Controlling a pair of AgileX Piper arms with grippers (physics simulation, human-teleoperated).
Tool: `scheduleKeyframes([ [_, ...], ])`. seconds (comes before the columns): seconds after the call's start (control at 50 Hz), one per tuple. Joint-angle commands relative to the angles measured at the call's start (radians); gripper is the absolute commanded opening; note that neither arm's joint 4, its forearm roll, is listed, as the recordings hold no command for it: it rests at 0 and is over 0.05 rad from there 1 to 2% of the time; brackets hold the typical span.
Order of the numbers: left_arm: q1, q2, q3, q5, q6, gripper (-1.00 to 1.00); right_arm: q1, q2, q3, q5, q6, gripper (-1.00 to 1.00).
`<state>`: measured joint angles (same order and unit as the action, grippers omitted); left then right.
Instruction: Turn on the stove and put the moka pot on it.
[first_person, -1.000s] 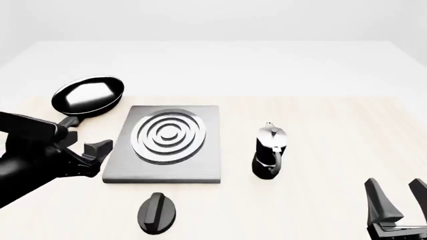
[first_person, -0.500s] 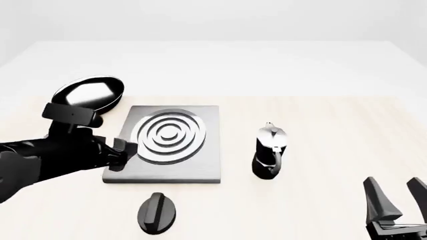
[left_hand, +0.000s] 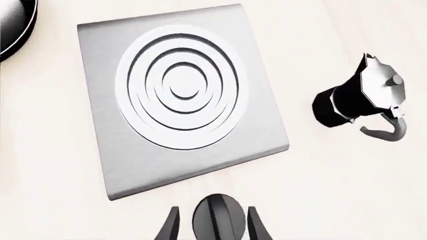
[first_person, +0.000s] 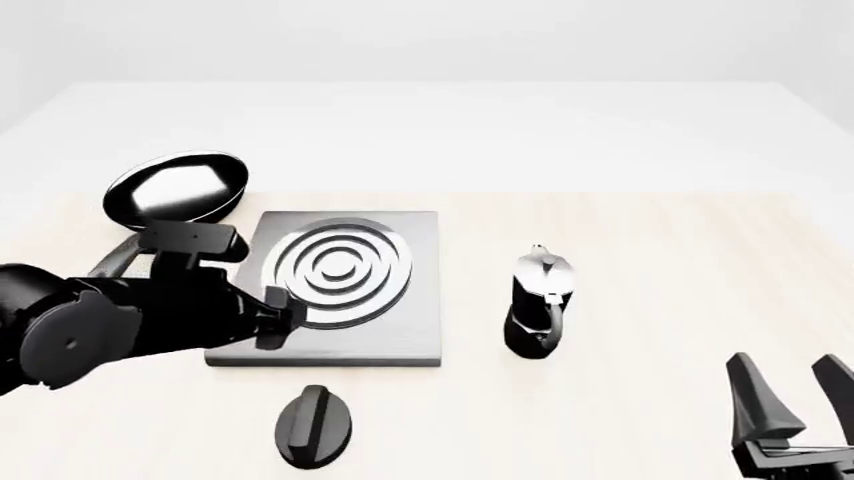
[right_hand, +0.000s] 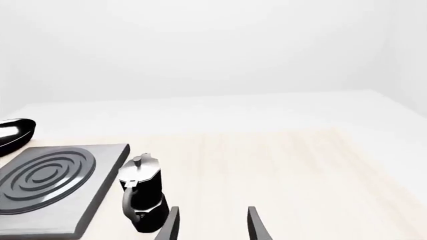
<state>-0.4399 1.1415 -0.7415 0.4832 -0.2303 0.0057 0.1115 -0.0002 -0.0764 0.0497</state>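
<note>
The stove (first_person: 400, 325) is a flat grey slab with a silver ring burner (first_person: 334, 272). Its separate black knob (first_person: 314, 426) lies on the table in front of it. The black moka pot (first_person: 539, 300) with a silver lid stands upright to the right of the stove. My left gripper (first_person: 278, 318) hovers open over the stove's front left part. In the left wrist view the knob (left_hand: 217, 215) shows between the spread fingers of the left gripper (left_hand: 212, 226), with the stove (left_hand: 100, 145) and the moka pot (left_hand: 357, 97) beyond. My right gripper (first_person: 797, 398) stands open at the front right, apart from the moka pot (right_hand: 143, 192).
A black frying pan (first_person: 178, 188) sits behind the stove's left corner, its handle partly showing beside my left arm. It appears at the edge of the left wrist view (left_hand: 12, 25) and of the right wrist view (right_hand: 13, 132). The light wooden table (first_person: 667, 250) extends to the right.
My left arm has swung right, from beside the stove's left edge to over its front left part. The right gripper, moka pot and knob have not moved.
</note>
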Motion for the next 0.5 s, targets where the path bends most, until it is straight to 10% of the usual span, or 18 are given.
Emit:
scheduleKeyframes([
  [0.02,-0.048,0.037,0.001,-0.001,-0.068,1.0,-0.002,-0.016,0.0,0.013,0.002,1.0],
  [0.5,-0.05,0.152,0.059,-0.116,-0.083,1.0,-0.014,-0.051,0.0,0.038,0.009,1.0],
])
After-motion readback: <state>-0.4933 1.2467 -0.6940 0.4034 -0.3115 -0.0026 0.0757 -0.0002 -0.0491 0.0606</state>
